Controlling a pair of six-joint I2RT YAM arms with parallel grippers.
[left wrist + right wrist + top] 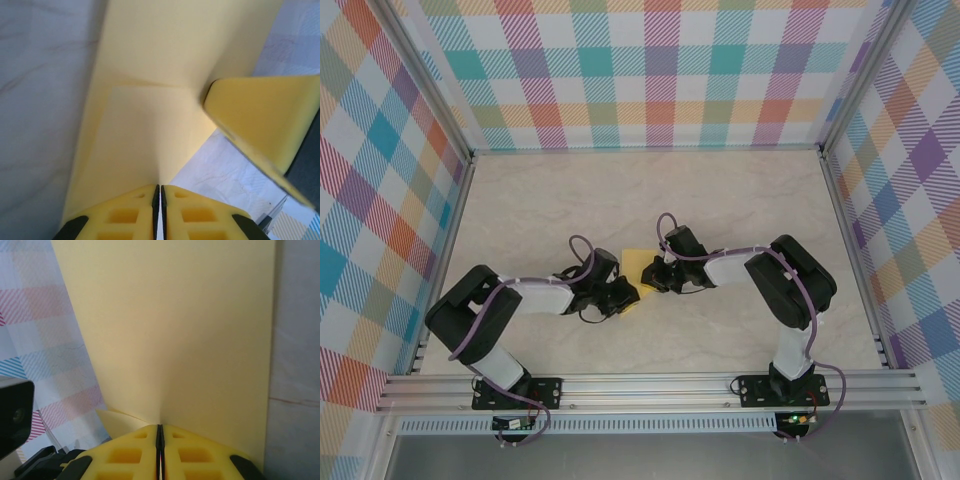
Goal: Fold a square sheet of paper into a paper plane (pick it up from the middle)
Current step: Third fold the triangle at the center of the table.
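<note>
Your left gripper [625, 292] and right gripper [648, 272] meet nose to nose near the middle of the table [740, 200]. Both are on the sheet of paper [638, 259]. From above it shows as a small yellow patch between the 2 heads and just behind them.

Left wrist view:
- Your left claw is closed. Its 2 yellow fingers [125, 215] are pressed together with the paper's edge pinched in the seam.
- The paper runs away from the fingers, up the frame.
- 1 crease line crosses it above mid-frame, with a lighter folded flap below that line.
- From the right gripper, 1 yellow finger [260, 120] comes in from the right side and meets the sheet at the end of that crease.
- Marbled table surface shows on both sides of the sheet.

Right wrist view:
- Your right claw is also clamped on the same sheet, fingers [195, 455] together with paper in the seam.
- The sheet here is flat and smooth, and its right edge runs straight up the frame.
- A small pointed yellow corner pokes out left of the fingers.
- The plaid wall [45, 305] shows past the sheet on the left.
- A black housing [15, 410] sits at lower left.

You can't tell from these views whether the sheet touches the table or hangs clear of it.
</note>
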